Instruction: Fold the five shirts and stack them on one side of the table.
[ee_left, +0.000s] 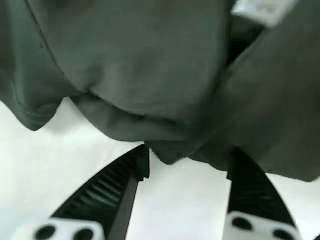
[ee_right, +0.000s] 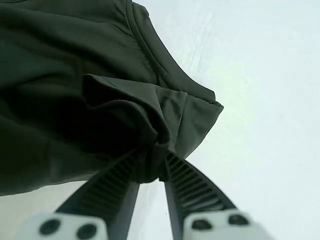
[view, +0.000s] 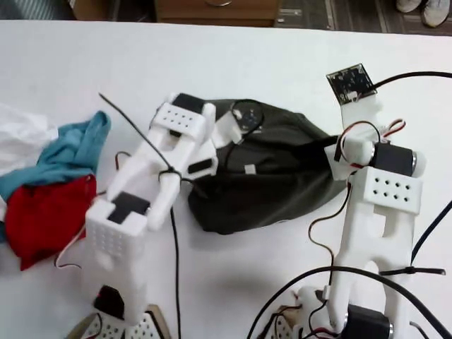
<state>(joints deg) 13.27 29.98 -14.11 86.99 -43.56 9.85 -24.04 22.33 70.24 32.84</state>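
Dark green shirt [view: 261,176] sat bunched mid table [view: 233,63] w/ right gripper [ee_right: 152,162] pinched tight on a fold & left gripper [ee_left: 190,160] wide open, empty at the hem, so imo a one-sided pull could've just dragged it into a wad.

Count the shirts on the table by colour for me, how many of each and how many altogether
dark shirt: 1
red shirt: 1
teal shirt: 1
white shirt: 1
Total: 4 in sight
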